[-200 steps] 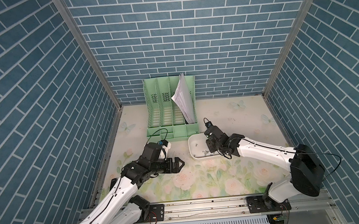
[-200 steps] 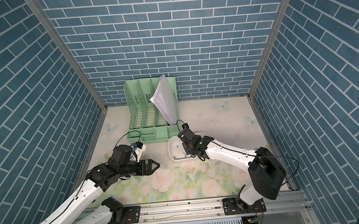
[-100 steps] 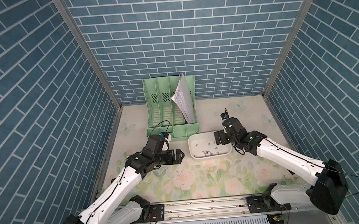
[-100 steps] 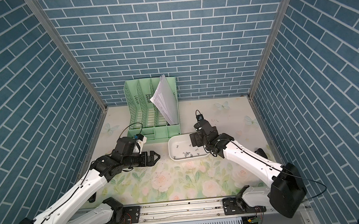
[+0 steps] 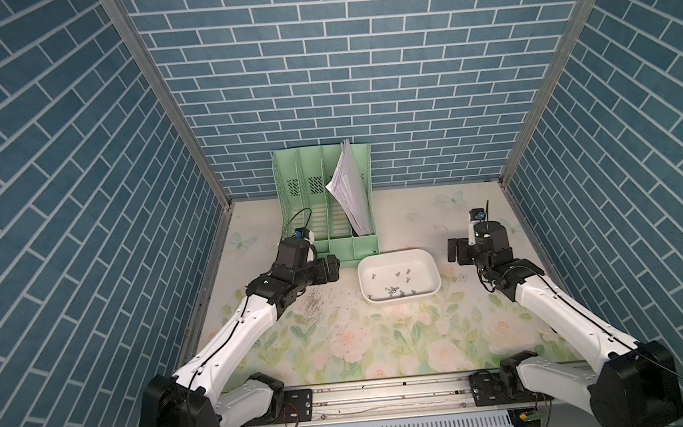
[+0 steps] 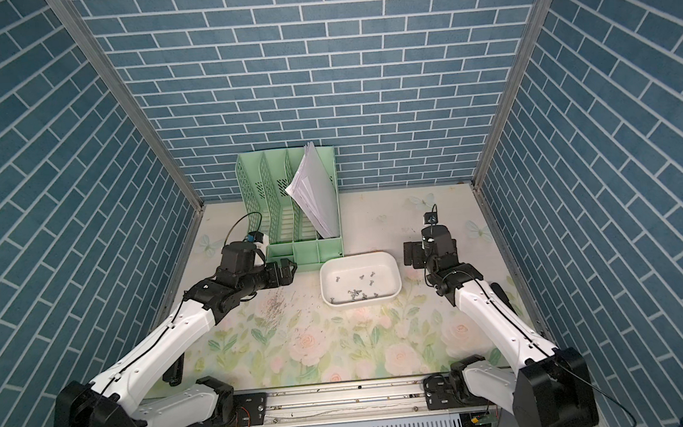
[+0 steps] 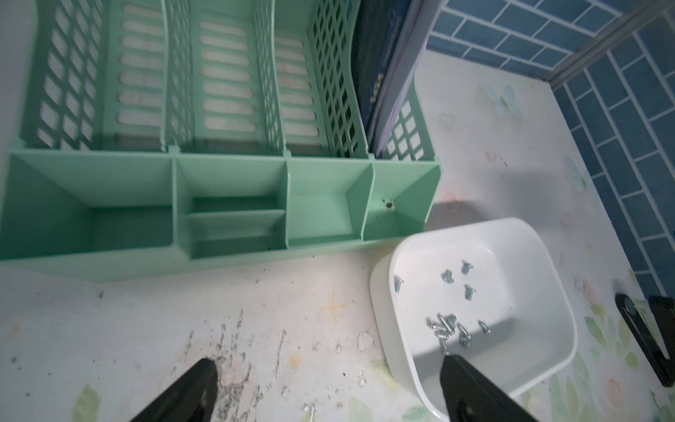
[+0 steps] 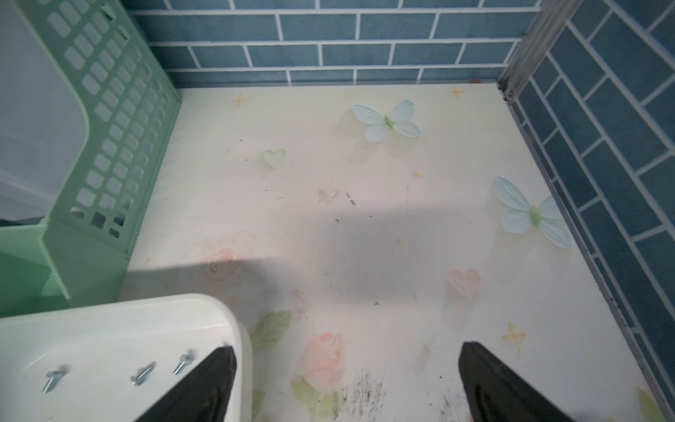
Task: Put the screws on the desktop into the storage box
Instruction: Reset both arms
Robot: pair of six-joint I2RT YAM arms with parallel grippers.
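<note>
The left hand (image 5: 331,268) is hanging wide open and empty by the green organiser (image 5: 360,251). The screws (image 5: 396,290) are lying inside the storage box (image 5: 398,299), with none showing on the counter (image 5: 411,225). The right hand (image 5: 458,251), having let go and withdrawn from over the box, is gaping empty, so the task is probably finishing.

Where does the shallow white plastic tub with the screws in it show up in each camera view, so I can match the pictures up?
Top view: the shallow white plastic tub sits mid-desk.
Top view: the tub sits mid-desk here too.
Left wrist: the tub lies beyond one black fingertip.
Right wrist: only a corner of the tub shows, beside one black fingertip.
Shared landmark: the mint-green slotted file organiser, right beside the tub in all four.
</note>
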